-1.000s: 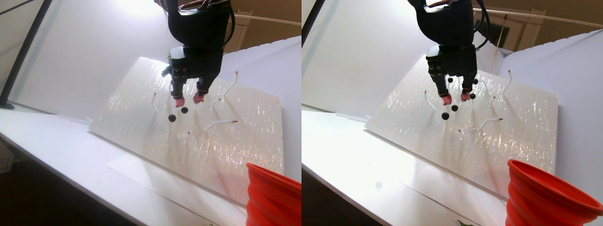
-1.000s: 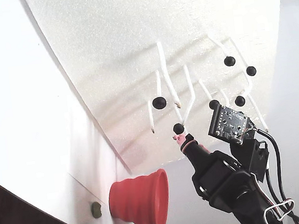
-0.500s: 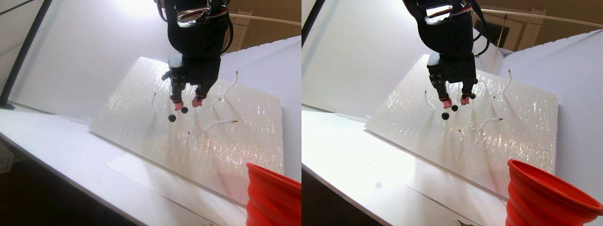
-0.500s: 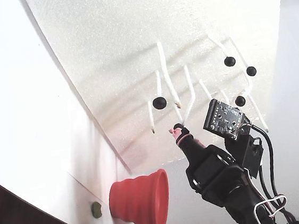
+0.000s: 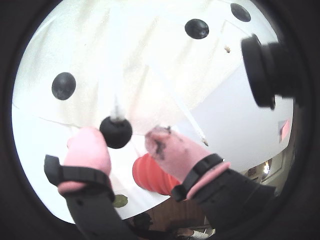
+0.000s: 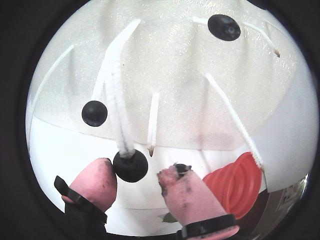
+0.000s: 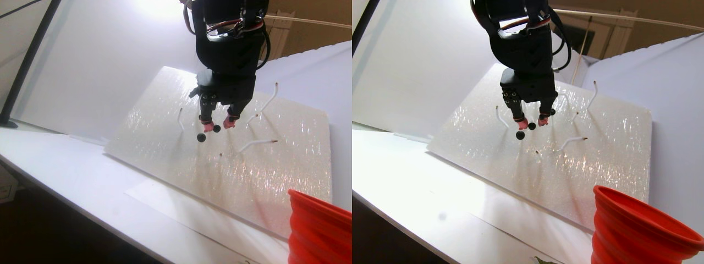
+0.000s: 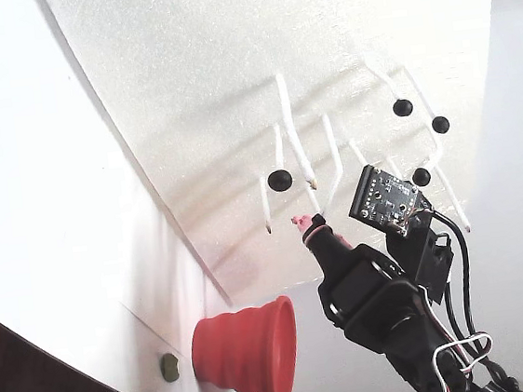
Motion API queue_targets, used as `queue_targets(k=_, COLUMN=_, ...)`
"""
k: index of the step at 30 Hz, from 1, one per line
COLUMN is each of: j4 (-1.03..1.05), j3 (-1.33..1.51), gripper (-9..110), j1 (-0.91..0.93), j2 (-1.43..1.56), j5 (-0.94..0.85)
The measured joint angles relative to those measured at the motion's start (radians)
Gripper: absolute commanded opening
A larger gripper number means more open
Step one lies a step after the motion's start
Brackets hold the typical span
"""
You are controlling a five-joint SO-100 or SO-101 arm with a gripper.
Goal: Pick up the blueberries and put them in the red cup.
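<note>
Blueberries [image 8: 279,180] stand out from a tilted, glittery white board [image 7: 275,165] on thin white stems [image 6: 116,90], each small black ball at the free tip of its stem; the stems run long and slender, rooted in the board and pointing away from it, several bent or curved; in the fixed view three more berries sit toward the right of the board, well apart from the one at centre; some stems carry no ball and end in a small brown tip. One berry [image 6: 130,166] lies between the pink fingertips [image 5: 88,149] of the hand [image 6: 135,182]; the jaws stand apart, the left pad just beside or touching the ball, the right pad clear of it; the berry's stem rises straight from it toward the board in both wrist views. Red cup [image 8: 245,352] stands on the white worktop [image 7: 71,176] below the board's lower edge, its wide rim turned toward the right in the fixed view; in the stereo pair view it sits at the bottom right, well apart from the hand; a small yellow-green blob [image 8: 169,367] lies just beside the cup. White panels back the board; beyond them show brown walls and a pale door.
</note>
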Motion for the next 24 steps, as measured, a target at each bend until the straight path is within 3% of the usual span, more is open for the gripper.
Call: queue_targets(k=24, j4=-0.031, j3=-0.046, gripper=16, j1=-0.006, j2=-0.046, j5=0.000)
